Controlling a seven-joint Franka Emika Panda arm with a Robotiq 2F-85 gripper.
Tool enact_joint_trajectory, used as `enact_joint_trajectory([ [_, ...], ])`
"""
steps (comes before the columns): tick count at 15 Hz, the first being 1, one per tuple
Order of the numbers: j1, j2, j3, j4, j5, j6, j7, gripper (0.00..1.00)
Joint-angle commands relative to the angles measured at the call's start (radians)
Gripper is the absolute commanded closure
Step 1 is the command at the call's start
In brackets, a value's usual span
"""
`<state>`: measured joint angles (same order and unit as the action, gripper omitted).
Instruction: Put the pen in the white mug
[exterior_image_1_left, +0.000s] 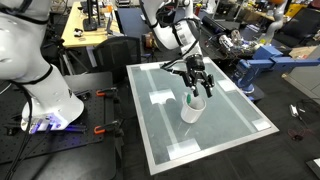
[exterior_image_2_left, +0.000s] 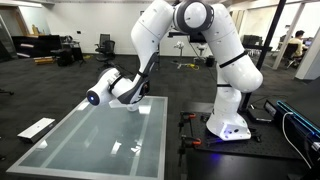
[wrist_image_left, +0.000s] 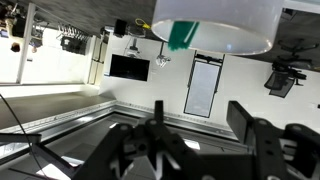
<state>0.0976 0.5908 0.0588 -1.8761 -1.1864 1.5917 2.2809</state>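
Observation:
The white mug (exterior_image_1_left: 192, 111) stands on the glass-topped table (exterior_image_1_left: 230, 125) near its middle. The greenish pen (exterior_image_1_left: 194, 100) stands in the mug, with its top end sticking out above the rim. My gripper (exterior_image_1_left: 197, 86) hangs just above the mug, open and empty. In the wrist view the mug (wrist_image_left: 215, 25) is at the top edge, with the green pen (wrist_image_left: 183, 35) inside its rim. The two fingers of the gripper (wrist_image_left: 200, 130) are spread apart with nothing between them. In an exterior view the gripper (exterior_image_2_left: 130, 97) partly hides the mug.
The table's silver-grey frame (exterior_image_1_left: 150, 150) borders the glass. The arm's base (exterior_image_2_left: 228, 125) stands beside the table. Desks, chairs and lab clutter (exterior_image_1_left: 250, 45) stand around it. A white keyboard-like object (exterior_image_2_left: 36, 128) lies on the floor.

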Motion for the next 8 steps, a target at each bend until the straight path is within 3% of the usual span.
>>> enact_joint_trajectory([
  [1, 0.004, -0.017, -0.006, 0.007, 0.008, 0.009, 0.007, 0.01],
  [8, 0.022, -0.119, -0.002, -0.033, -0.003, -0.003, 0.078, 0.00],
])
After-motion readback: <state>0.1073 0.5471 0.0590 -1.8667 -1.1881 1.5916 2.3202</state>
